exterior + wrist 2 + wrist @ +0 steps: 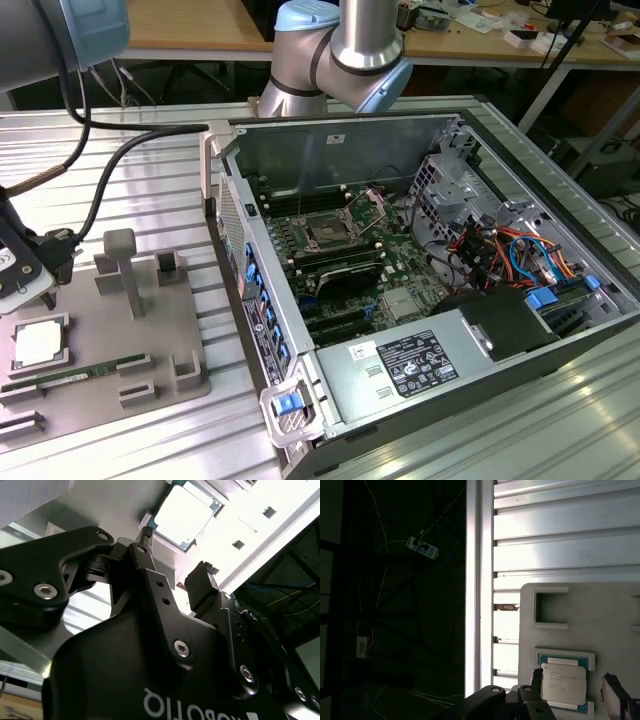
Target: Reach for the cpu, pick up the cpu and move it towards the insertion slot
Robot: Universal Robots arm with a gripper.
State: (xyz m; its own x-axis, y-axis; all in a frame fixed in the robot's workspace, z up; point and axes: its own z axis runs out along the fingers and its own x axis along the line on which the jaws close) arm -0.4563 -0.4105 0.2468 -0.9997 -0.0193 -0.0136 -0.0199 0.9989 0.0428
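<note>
Claw (pixel 22 285) status: part open, nothing in its grasp. In both wrist views the fingers (pixel 202 582) stand apart with the cpu (pixel 563 684) framed in the gap between them. The cpu lies flat, silvery top up, seated in its pocket on the grey fixture plate (pixel 150 330), directly under my claw. The fingertips are not down at the level of the chip's edges but hang a little above it.

Insertion slot (pixel 328 230): well apart from my claw, inside the open computer case (pixel 480 330), bracket raised, with the case's near wall standing between us.

Risks, as I judge them:
- The pocket rim (pixel 565 655) hugs the cpu closely. If I am off-centre, a fingertip could land on the rim instead of the chip edge and close on nothing.
- The chip is thin, so there is little edge to grip. Uneven contact could tilt it or let it slip out.
- The memory stick (pixel 62 377) lies just beside the cpu, close enough to be nudged.
- A loosely held chip could fall while passing over the case wall.
</note>
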